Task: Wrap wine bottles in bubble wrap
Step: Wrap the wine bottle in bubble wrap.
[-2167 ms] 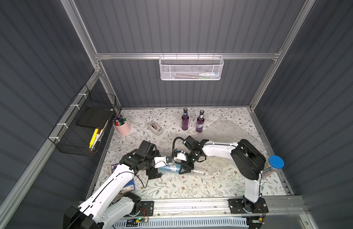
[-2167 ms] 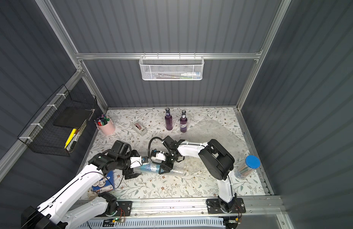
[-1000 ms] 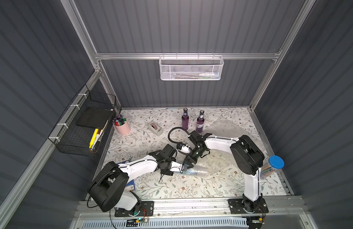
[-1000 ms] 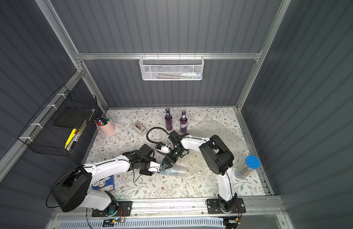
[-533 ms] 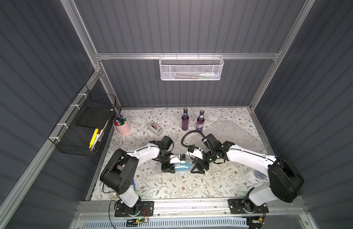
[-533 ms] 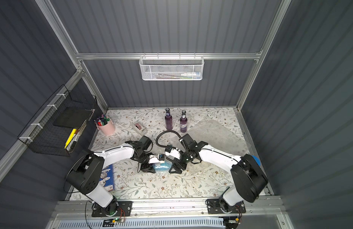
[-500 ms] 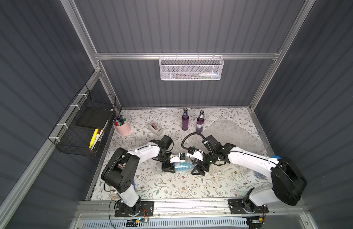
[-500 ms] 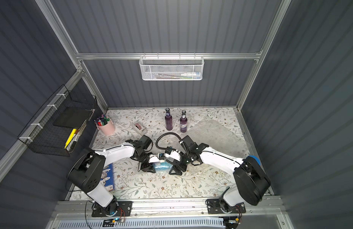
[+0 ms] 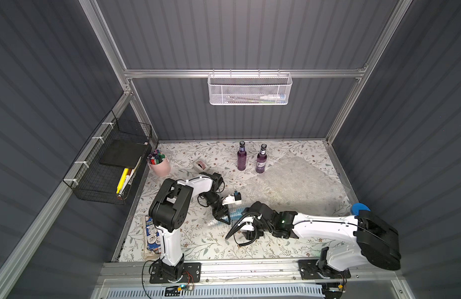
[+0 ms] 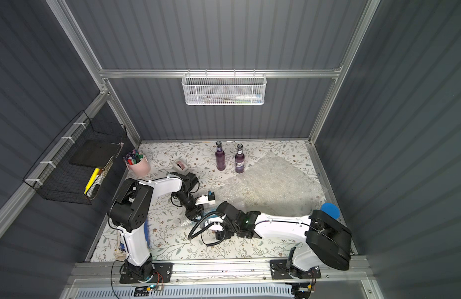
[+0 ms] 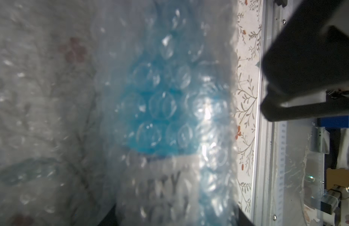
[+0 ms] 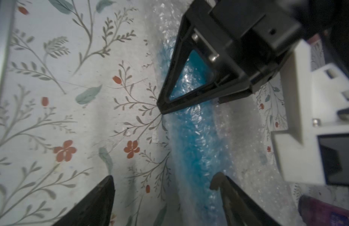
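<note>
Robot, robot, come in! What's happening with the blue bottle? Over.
Left hand astride blue bottle, grip unclear. Right hand open, close by. Bottle lying down, bubble wrap around it. Purple bottles upright at back, clear.

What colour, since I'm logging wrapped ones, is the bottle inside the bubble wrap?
Bright blue; the bottle shows best in the right wrist view.

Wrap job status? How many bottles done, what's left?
Done or nearly: the blue bottle lies rolled in bubble wrap. In hand: the left gripper straddles that roll, grip unclear; the right gripper is open close by. Left: two purple bottles stand bare at the back beside a flat bubble wrap sheet.
</note>
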`<state>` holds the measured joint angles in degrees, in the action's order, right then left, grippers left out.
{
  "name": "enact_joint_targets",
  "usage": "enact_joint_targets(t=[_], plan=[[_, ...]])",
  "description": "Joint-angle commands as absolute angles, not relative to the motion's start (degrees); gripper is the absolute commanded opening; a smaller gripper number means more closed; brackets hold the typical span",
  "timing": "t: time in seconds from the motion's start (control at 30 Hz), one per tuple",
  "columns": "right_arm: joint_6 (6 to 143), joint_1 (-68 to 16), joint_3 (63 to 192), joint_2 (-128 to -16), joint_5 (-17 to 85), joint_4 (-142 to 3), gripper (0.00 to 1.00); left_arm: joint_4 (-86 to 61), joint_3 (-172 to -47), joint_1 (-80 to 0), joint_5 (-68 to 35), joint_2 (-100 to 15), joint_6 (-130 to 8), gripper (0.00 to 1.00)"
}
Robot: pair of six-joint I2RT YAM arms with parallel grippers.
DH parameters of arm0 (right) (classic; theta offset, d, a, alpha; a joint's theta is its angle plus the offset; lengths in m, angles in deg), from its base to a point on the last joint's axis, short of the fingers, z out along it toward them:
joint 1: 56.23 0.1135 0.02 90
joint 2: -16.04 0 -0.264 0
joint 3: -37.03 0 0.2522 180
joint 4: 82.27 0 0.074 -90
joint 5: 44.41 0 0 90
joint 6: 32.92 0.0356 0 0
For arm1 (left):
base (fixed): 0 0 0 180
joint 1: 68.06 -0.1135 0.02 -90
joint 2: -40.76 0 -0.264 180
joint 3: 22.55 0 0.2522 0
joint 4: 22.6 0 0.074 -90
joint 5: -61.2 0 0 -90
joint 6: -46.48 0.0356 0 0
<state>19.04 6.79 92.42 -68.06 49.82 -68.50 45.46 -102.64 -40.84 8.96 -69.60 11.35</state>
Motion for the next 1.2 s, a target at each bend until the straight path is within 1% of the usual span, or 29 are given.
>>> enact_joint_targets(t=[0.0, 0.3, 0.4, 0.47, 0.5, 0.53, 0.57, 0.67, 0.73, 0.77, 0.9, 1.07, 1.17], plan=[[9.2, 7.0, 93.7, -72.0, 59.8, -76.7, 0.85, 50.8, -102.5, -40.5, 11.0, -71.9, 12.5, 0.54], [4.8, 6.7, 97.0, -82.0, 60.6, -78.0, 0.83, 51.1, -102.2, -40.6, 11.5, -71.6, 12.9, 0.57], [5.6, 6.7, 97.9, -83.5, 59.5, -76.0, 0.78, 51.0, -102.2, -40.6, 11.6, -71.3, 13.1, 0.59], [6.4, 6.8, 98.5, -84.3, 58.7, -74.3, 0.71, 50.9, -102.2, -40.6, 11.5, -70.9, 13.3, 0.62], [6.7, 6.7, 98.5, -84.4, 58.5, -74.0, 0.68, 50.9, -102.3, -40.6, 11.4, -70.7, 13.5, 0.64], [7.3, 6.8, 98.5, -84.3, 58.1, -73.7, 0.65, 51.0, -102.3, -40.7, 11.1, -70.5, 13.8, 0.68], [7.9, 6.8, 98.7, -84.1, 57.8, -73.0, 0.63, 51.0, -102.4, -40.6, 10.8, -70.1, 13.9, 0.75], [11.5, 6.7, 99.7, -83.1, 55.1, -69.7, 0.58, 51.1, -102.8, -40.6, 10.5, -67.9, 14.5, 0.91], [14.4, 6.5, 100.3, -82.3, 52.1, -67.7, 0.56, 50.5, -102.7, -40.6, 10.0, -65.1, 14.4, 0.98], [16.2, 6.1, 100.5, -82.0, 50.1, -66.3, 0.55, 50.2, -102.6, -40.7, 9.1, -63.4, 14.1, 0.99], [22.4, 4.8, 102.1, -82.4, 42.5, -61.5, 0.54, 48.1, -101.0, -40.7, 2.2, -55.5, 11.4, 1.00], [30.8, 0.5, 104.6, -83.2, 28.2, -56.0, 0.54, 44.7, -95.0, -41.1, -11.4, -43.0, 6.5, 0.99], [34.7, -2.9, 106.9, -85.0, 16.0, -53.0, 0.54, 44.6, -92.0, -41.2, -14.8, -36.4, 5.2, 0.99]])
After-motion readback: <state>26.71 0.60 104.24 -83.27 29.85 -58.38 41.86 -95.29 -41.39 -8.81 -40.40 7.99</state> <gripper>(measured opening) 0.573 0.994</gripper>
